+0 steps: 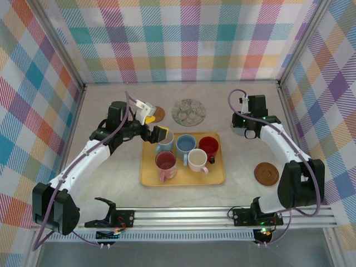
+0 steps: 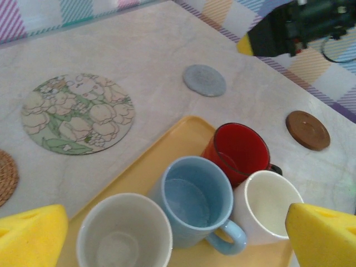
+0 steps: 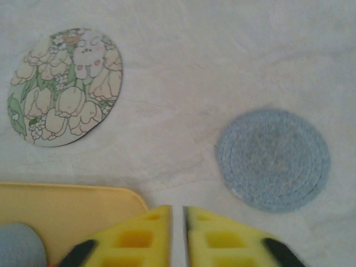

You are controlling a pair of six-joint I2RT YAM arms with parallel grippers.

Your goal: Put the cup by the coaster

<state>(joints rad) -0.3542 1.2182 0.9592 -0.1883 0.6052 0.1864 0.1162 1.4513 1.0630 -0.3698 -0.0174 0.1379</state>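
Several cups stand on the yellow tray [image 1: 181,179]: a white cup [image 2: 123,233], a blue cup [image 2: 197,197], a red cup [image 2: 239,149], a cream cup [image 2: 271,204] and a pink cup [image 1: 166,163]. My left gripper [image 1: 156,125] hangs open above the tray's back left corner, its yellow fingers [image 2: 30,239] wide apart over the white and blue cups. Over by the grey-blue coaster [image 3: 272,159], right of the tray, my right gripper [image 3: 178,217] is shut on nothing. In the top view this gripper [image 1: 242,128] covers most of that coaster.
A floral coaster [image 1: 188,112] and a woven coaster [image 1: 158,114] lie behind the tray. A brown wooden coaster [image 1: 266,173] sits at the front right. Checkered walls close in the table on three sides. The tray corner [image 3: 67,211] lies just left of my right fingertips.
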